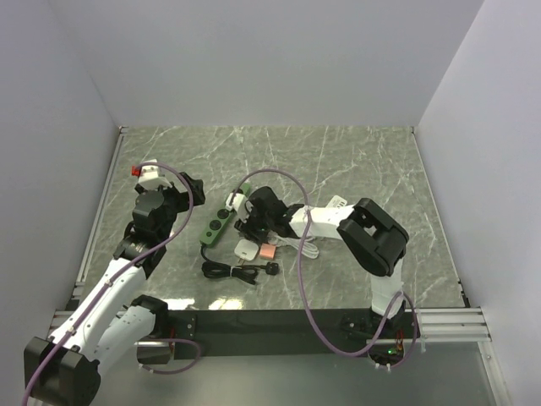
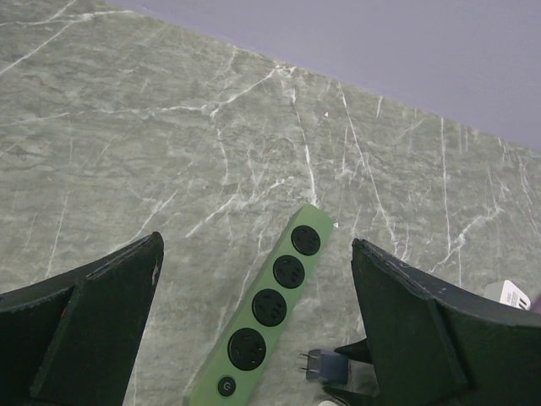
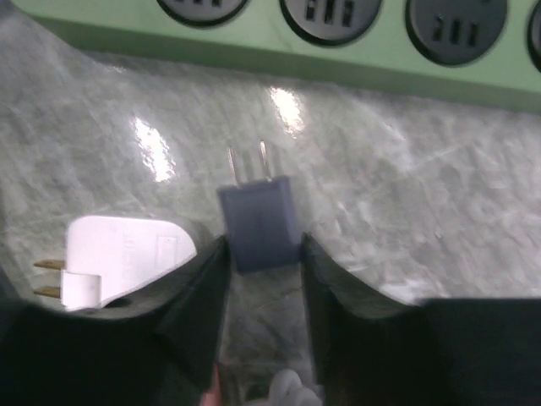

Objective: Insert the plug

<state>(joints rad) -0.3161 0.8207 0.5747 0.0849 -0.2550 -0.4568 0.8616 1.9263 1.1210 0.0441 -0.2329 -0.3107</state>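
A green power strip (image 1: pixel 216 224) with several black round sockets lies on the marble table; it also shows in the left wrist view (image 2: pixel 272 317) and along the top of the right wrist view (image 3: pixel 338 51). My right gripper (image 3: pixel 262 249) is shut on a small blue-grey plug (image 3: pixel 259 222), its two prongs pointing at the strip, a short gap away. The plug also shows in the left wrist view (image 2: pixel 328 366). In the top view the right gripper (image 1: pixel 247 222) sits just right of the strip. My left gripper (image 2: pixel 254 338) is open and empty, above and left of the strip.
A white plug adapter (image 3: pixel 118 258) lies just left of the right gripper in the right wrist view, just below its fingers in the top view (image 1: pixel 246 249). A pink block (image 1: pixel 266 251), a black cable with plug (image 1: pixel 241 271) and white cable (image 1: pixel 308 245) lie near the strip. White walls enclose the table.
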